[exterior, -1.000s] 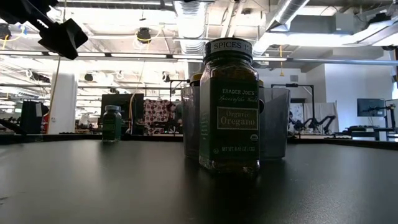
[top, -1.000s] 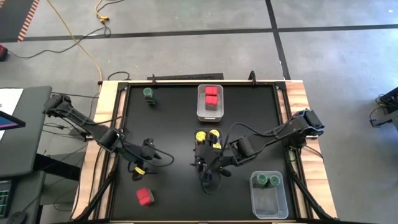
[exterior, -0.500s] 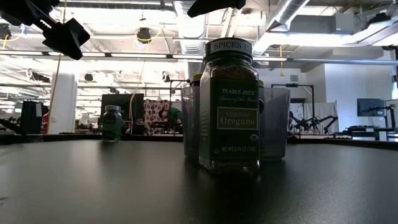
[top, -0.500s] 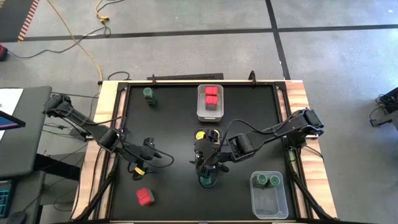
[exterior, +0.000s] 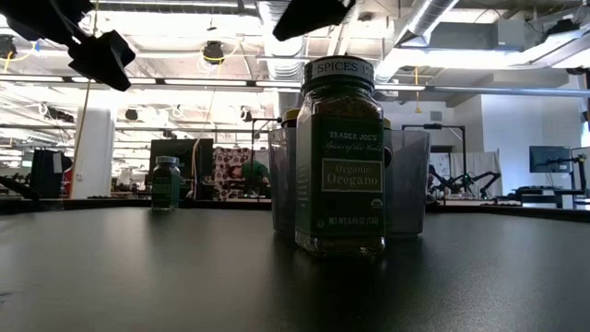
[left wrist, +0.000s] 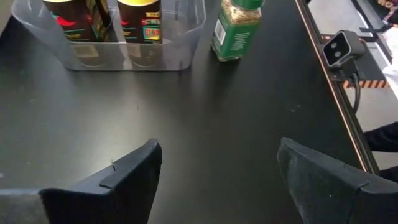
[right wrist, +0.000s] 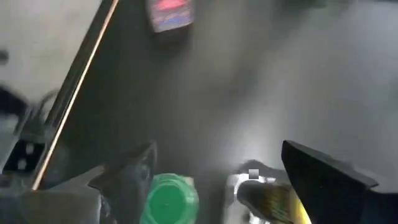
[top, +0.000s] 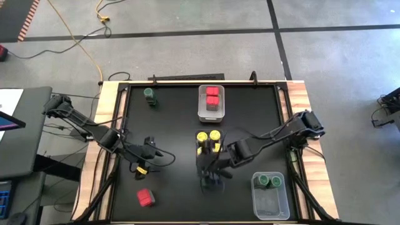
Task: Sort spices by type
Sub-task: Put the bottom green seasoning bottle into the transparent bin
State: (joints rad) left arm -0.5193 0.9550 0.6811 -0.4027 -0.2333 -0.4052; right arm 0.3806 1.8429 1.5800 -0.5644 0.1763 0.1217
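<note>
1. I count the sort as partly done. Two red tins (top: pixel 212 95) sit in the top bin (top: pixel 211 114), two green jars (top: pixel 269 181) in the right-hand bin (top: pixel 270 203), and four yellow jars (top: pixel 208 136) in the middle bin (left wrist: pixel 180 59).

2. Left to do, as far as I can see: one red tin (top: pixel 145 197) loose near the front left, one green jar (top: pixel 150 94) alone at the back left, and the oregano jar (exterior: pixel 340 157) standing on the table just in front of the middle bin.

3. My right gripper (top: pixel 211 167) is over that oregano jar. Its wrist camera looks down on the green lid (right wrist: pixel 166 200) between the fingers, which stand wide apart and are not touching it. The view is blurred, so I can't say how far above the lid they are.

4. My left gripper (top: pixel 145 156) waits over bare table at the left, with its jaws apart and nothing in them.

5. The oregano jar is upright, clear glass with a dark label, filled with dry green herb; the lid is round and green. I judge it belongs in the right-hand bin.
</note>
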